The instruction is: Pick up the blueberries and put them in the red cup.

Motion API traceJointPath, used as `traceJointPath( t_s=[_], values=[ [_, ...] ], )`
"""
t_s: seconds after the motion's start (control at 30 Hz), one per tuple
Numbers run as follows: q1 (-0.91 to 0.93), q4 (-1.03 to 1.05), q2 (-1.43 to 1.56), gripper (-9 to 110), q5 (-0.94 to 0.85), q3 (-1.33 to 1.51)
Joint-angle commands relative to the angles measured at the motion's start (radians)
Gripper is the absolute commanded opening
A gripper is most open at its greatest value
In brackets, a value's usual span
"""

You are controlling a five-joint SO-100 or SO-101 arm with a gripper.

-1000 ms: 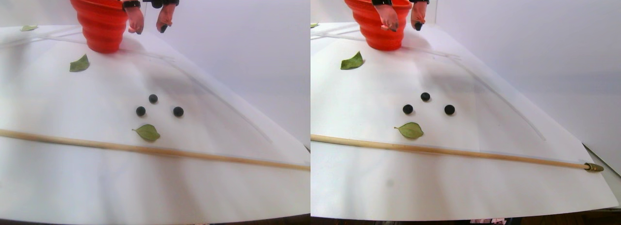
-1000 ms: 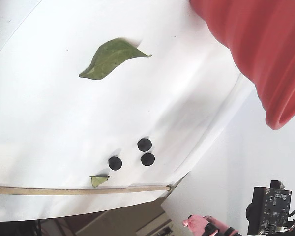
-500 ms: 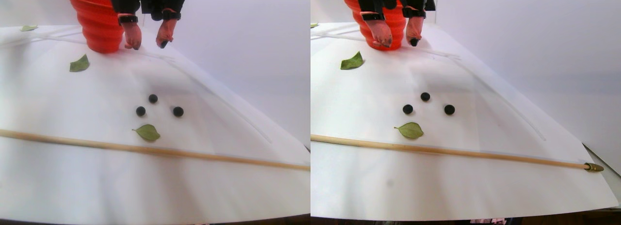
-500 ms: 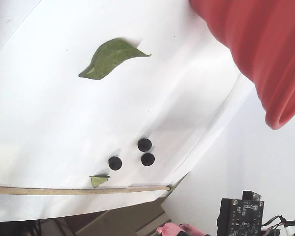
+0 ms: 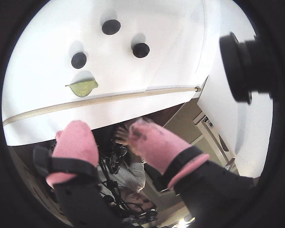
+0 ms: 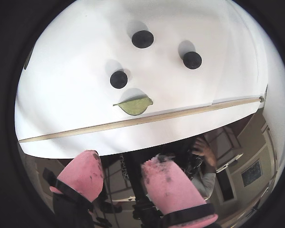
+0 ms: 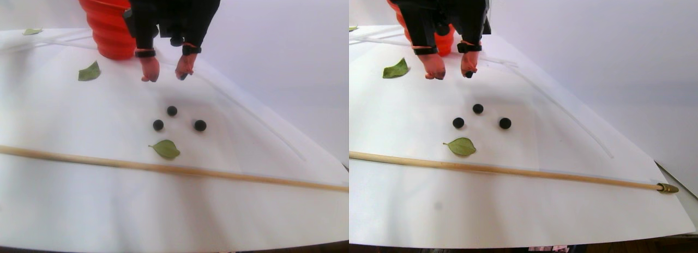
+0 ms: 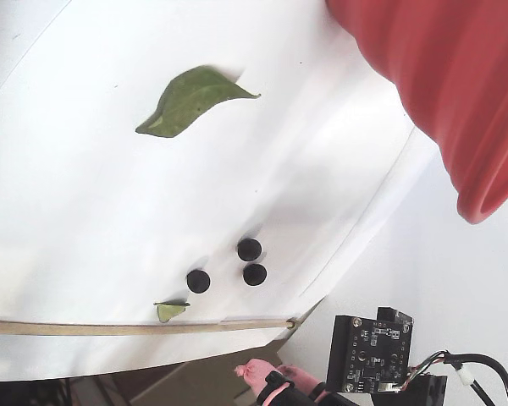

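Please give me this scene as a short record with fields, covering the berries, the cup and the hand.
blueberries: three, loose on the white sheet, none grasped
red cup: at the sheet's far end, partly behind the arm
hand: open, empty, pink tips pointing down, above the sheet between cup and berries
leaves: one beside the berries, one nearer the cup
wooden rod: lying across the sheet

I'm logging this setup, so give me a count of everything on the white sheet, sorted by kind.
blueberries: 3
green leaves: 3
red cup: 1
wooden stick: 1
Total: 8
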Motion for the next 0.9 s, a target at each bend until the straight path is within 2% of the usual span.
traceJointPath(
  t_s=[0.0, 0.37, 0.87],
  values=[
    [0.018, -0.074, -0.049, 16, -0.005, -0.005],
    [0.012, -0.215, -0.107, 16, -0.009, 0.067],
    [0.02, -0.426, -0.41, 16, 0.009, 0.012]
  ],
)
